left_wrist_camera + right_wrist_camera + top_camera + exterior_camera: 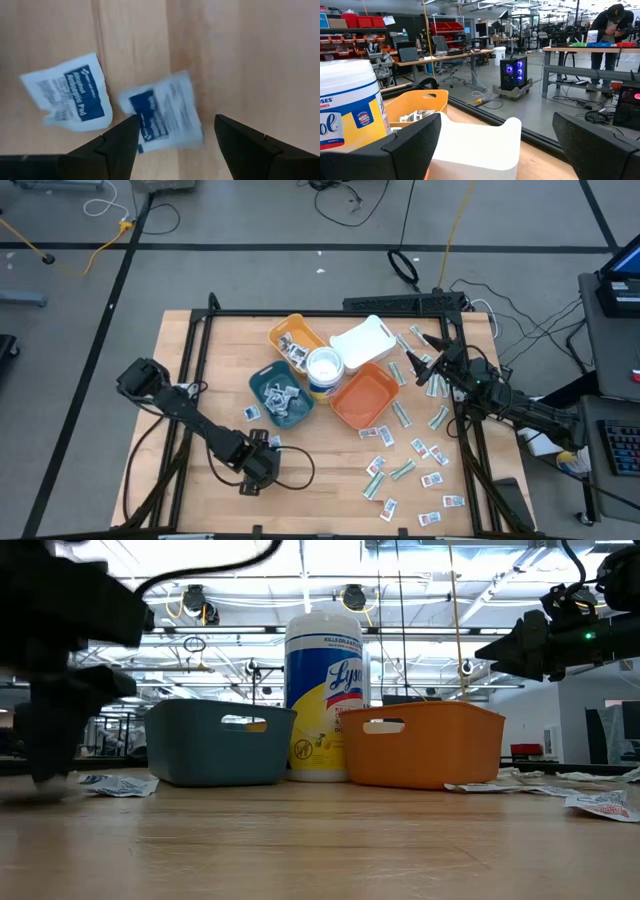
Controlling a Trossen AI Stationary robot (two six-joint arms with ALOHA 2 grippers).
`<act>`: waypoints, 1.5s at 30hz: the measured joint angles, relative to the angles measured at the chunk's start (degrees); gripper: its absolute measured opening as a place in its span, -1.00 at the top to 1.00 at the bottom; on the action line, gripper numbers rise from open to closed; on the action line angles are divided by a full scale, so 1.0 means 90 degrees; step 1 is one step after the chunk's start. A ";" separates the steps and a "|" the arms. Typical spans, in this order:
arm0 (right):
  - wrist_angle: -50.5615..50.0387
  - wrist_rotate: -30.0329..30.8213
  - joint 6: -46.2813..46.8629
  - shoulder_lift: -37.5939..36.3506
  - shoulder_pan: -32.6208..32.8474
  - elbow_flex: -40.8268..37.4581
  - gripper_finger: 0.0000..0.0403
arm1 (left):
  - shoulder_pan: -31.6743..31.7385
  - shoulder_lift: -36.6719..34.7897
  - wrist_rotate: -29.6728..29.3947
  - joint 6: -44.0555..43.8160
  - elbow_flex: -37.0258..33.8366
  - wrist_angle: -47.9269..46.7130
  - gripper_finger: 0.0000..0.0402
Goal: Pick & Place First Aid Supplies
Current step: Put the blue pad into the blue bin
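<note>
My left gripper (258, 467) is low over the desk (200, 380), in the lower left part of the high view. In the left wrist view its jaws are released, with a wide gap between the two dark fingers (116, 145). In this gap lies one white packet with a blue label (162, 112), flat on the wood. A second packet of the same kind (70, 92) lies just beside it, apart from it, toward the left of this view. I am not touching either of them.

My right gripper (428, 370) is at the right side of the high view, above the desk near the white tray (362, 340). In the right wrist view its jaws are also released, and nothing is between them. Beyond them I see the white tray, the yellow tray (417, 105) with some packets inside, and the round wipes tub (350, 100).

In the middle of the high view stand the blue tray (280, 400) with packets in it, the orange tray (362, 395), the yellow tray and the tub, all close together. Many other supplies (415, 460) are scattered on the wood in the lower right of the high view, white ones with red marks and narrow green strips. One more packet (252, 413) lies just left of the blue tray.

A person (612, 30) stands at a table far in the room, in the upper right of the right wrist view.
</note>
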 joint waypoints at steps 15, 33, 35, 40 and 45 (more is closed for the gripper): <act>-0.0005 0.0000 0.0001 0.0000 -0.0001 -0.0001 -0.87 | 0.0001 -0.0084 0.0485 -0.0064 -0.0194 0.0126 0.81; -0.0002 0.0000 0.0001 0.0000 -0.0002 -0.0002 -0.87 | 0.0080 -0.2355 0.0403 -0.0219 -0.0208 -0.1735 0.99; -0.0002 0.0000 0.0000 0.0000 -0.0002 0.0000 -0.87 | 0.0079 -0.2566 0.0411 -0.0124 -0.0203 -0.1798 0.99; -0.0002 0.0000 0.0002 0.0000 -0.0002 0.0000 -0.87 | 0.0180 -0.2835 0.0410 -0.0307 -0.0203 -0.1946 0.99; -0.0002 0.0000 0.0000 0.0000 -0.0002 -0.0002 -0.87 | 0.1168 -0.2728 0.0385 -0.0516 -0.0003 -0.2077 1.00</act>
